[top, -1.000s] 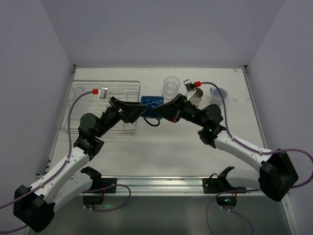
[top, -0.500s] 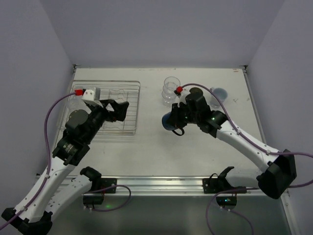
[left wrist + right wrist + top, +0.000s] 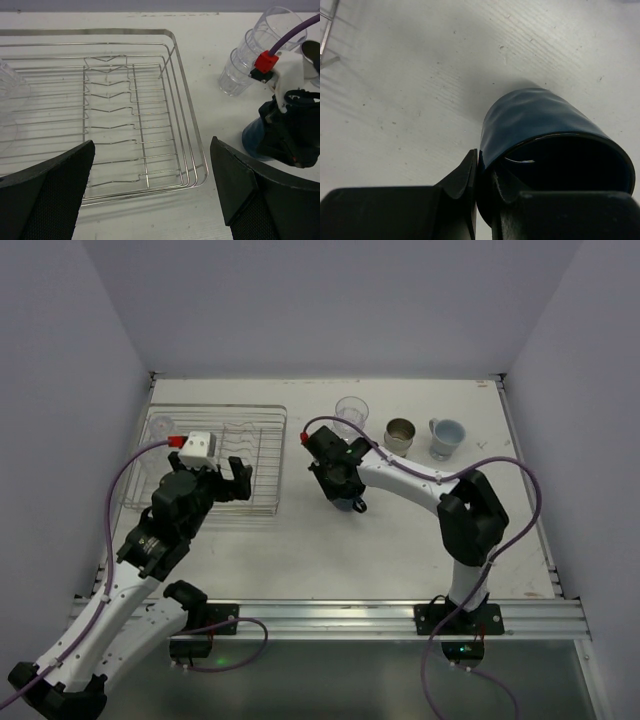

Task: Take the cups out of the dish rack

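The mug (image 3: 545, 132) hangs tilted in the right pincer (image 3: 485, 182), which is clenched on its rim wall, one finger inside and one outside. It sits out on the open surface (image 3: 300, 550), just right of the rack (image 3: 262, 440) and low over the tabletop. From the left wrist view its base looks down or nearly so, but I cannot tell whether it touches. Its mouth faces back toward the wrist, so its long axis leans along the pincer rather than standing plumb. It probably needs righting before it is let go.

Beyond it stand the stacked tumblers (image 3: 350, 412), then a tan cup (image 3: 400, 435) and a pale blue cup (image 3: 445, 437), all upright and apart from one another.

The cups I can see in the rack are a clear cup (image 3: 160, 427) in the far left corner and another nearer. The left pincer (image 3: 228, 480) hovers released and empty over the rack's near right part, jaws wide. The far cup lies to its left and farther back, across most of the rack's width. The left arm is plainly the nearer one and the right arm is well apart from it, so I judge the next pick falls to the left. Whether the cups stand mouth up or mouth down I cannot tell.
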Controlling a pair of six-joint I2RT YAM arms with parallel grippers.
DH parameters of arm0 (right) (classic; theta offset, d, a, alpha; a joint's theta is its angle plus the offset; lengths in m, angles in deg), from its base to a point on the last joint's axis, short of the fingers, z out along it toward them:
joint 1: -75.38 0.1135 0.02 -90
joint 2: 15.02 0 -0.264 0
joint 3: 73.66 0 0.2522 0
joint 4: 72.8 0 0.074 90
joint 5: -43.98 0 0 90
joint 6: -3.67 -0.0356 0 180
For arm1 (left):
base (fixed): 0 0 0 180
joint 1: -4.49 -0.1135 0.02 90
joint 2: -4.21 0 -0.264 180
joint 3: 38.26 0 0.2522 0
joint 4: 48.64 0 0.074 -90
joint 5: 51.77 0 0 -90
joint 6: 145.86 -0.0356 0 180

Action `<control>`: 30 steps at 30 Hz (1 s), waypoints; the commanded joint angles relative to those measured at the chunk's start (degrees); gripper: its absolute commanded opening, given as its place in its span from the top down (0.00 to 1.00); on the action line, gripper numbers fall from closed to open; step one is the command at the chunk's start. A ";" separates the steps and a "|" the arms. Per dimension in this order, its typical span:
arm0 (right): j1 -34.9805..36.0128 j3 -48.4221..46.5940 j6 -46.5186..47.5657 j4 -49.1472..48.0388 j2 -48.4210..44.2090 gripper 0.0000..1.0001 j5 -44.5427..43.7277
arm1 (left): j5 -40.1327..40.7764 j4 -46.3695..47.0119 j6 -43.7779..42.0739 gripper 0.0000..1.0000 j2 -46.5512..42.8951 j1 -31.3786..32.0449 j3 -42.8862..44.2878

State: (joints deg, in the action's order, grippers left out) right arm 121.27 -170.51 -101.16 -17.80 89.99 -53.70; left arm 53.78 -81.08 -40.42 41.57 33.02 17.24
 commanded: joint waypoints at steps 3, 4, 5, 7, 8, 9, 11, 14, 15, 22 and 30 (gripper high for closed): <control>0.34 -2.26 1.82 -0.27 2.56 1.00 -4.80 | 3.08 -0.04 -1.29 0.00 -0.19 -0.58 -0.16; 0.25 -2.17 1.82 -0.45 3.09 0.99 -4.88 | 3.17 -0.04 -1.20 0.00 0.07 -0.67 -0.16; 0.34 -2.08 1.91 -0.71 3.96 0.97 -5.15 | 3.26 -0.22 -1.20 0.00 0.34 -0.85 0.01; 0.34 -1.38 2.00 -1.50 4.76 0.96 -6.02 | 3.43 -0.22 -0.94 0.00 1.04 -1.11 0.19; 0.34 -1.11 1.91 -1.85 4.85 0.93 -6.12 | 3.61 -0.22 -0.94 0.00 1.22 -1.37 0.28; 0.34 -0.41 1.82 -2.99 4.50 0.90 -6.29 | 4.39 -0.22 -0.85 0.00 1.57 -1.55 0.36; 0.34 0.64 1.82 -4.40 3.45 0.77 -5.50 | 5.36 -0.05 -0.68 0.00 1.83 -1.90 0.62; 0.34 2.31 1.38 -6.34 0.20 0.52 -4.27 | 7.29 -0.04 -0.24 0.00 2.97 -2.60 1.50; 0.34 3.19 1.38 -7.04 -1.81 0.40 -3.92 | 8.26 -0.04 0.29 0.00 3.85 -2.95 1.77; 0.87 8.55 0.33 -11.69 -14.72 0.24 0.73 | 6.51 -0.57 4.42 0.00 9.21 -7.70 5.46; 2.54 23.39 -2.13 -28.56 -32.22 0.23 8.64 | 10.11 3.56 10.21 0.00 16.07 -19.47 6.52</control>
State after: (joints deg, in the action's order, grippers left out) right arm 123.22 -151.67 -101.57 -37.32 61.62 -49.09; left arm 60.43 -80.84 -34.14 55.96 17.22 21.41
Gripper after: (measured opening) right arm 0.768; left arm 0.998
